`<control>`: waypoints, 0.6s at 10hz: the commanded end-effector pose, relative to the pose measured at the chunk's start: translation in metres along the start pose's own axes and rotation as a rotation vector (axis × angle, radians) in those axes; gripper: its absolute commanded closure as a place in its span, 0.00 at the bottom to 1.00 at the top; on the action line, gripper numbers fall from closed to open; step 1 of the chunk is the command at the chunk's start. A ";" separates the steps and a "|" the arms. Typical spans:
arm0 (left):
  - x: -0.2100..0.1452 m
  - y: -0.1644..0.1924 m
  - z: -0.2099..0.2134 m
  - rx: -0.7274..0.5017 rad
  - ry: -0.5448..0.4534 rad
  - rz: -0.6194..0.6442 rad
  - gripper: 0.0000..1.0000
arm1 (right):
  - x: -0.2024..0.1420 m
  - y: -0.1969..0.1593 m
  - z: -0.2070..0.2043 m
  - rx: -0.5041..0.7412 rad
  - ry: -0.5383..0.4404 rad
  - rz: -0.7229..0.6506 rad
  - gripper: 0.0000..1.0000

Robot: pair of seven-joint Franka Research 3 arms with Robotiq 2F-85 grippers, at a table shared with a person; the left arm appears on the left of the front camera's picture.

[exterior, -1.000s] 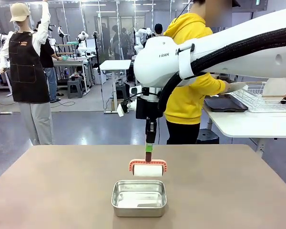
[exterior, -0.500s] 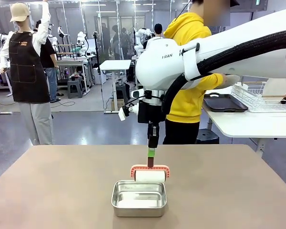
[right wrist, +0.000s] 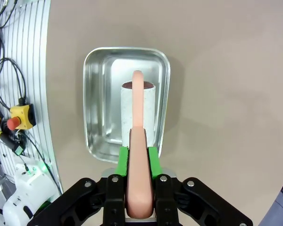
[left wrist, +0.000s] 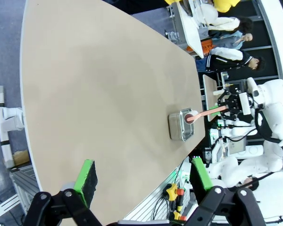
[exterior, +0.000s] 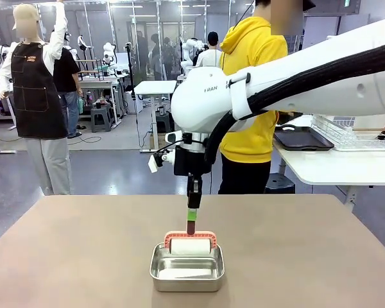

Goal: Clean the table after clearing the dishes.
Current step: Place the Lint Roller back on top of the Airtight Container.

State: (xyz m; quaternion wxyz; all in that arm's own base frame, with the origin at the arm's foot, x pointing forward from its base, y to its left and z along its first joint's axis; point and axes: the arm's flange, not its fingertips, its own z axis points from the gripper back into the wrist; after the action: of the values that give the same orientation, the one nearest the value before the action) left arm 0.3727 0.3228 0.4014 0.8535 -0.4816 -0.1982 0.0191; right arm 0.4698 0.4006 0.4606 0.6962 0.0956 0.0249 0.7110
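Note:
The table (exterior: pixel 83 256) has a bare taupe-brown top. My right gripper (exterior: pixel 192 212) points straight down and is shut on the salmon-pink handle of a lint roller (exterior: pixel 189 246). The roller's white roll hangs level with the rim of a small steel pan (exterior: pixel 187 273) near the table's front edge. From the right wrist, the handle (right wrist: pixel 137 141) runs between the green pads (right wrist: pixel 124 162) down to the roll (right wrist: pixel 137 110) at the pan's rim. My left gripper (left wrist: pixel 144 179) hangs high above the table, open and holding nothing. The dishes are out of view.
A person in a yellow hoodie (exterior: pixel 253 96) stands just beyond the far edge. To the right, a white side table (exterior: pixel 333 167) carries a dark tray (exterior: pixel 301 138) and a wire rack (exterior: pixel 353 131). Bare tabletop lies all around the pan.
My right arm has moved left and toward the near edge, lowering the roller from behind the pan to its rim. The person has turned away from the side table.

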 end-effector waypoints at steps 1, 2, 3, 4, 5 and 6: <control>-0.003 -0.002 0.004 -0.002 0.005 0.000 0.00 | 0.012 -0.009 -0.007 -0.012 -0.013 -0.008 0.80; -0.003 -0.002 0.004 -0.002 0.005 0.000 0.00 | 0.014 -0.012 -0.013 -0.019 -0.004 -0.013 0.80; -0.003 -0.002 0.004 -0.002 0.005 0.000 0.00 | 0.014 -0.014 -0.018 -0.023 -0.001 -0.004 0.80; -0.003 -0.002 0.004 -0.002 0.005 0.000 0.00 | 0.012 -0.016 -0.022 -0.017 0.000 0.011 0.80; -0.003 -0.002 0.004 -0.002 0.005 0.000 0.00 | 0.012 -0.019 -0.028 -0.015 0.000 0.023 0.80; -0.003 -0.002 0.004 -0.002 0.005 0.000 0.00 | 0.010 -0.022 -0.030 -0.030 0.003 0.027 0.80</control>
State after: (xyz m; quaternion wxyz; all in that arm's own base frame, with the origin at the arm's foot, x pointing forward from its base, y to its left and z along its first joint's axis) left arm 0.3728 0.3228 0.4014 0.8535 -0.4816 -0.1982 0.0191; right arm 0.4839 0.4124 0.4303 0.6927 0.1029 0.0323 0.7132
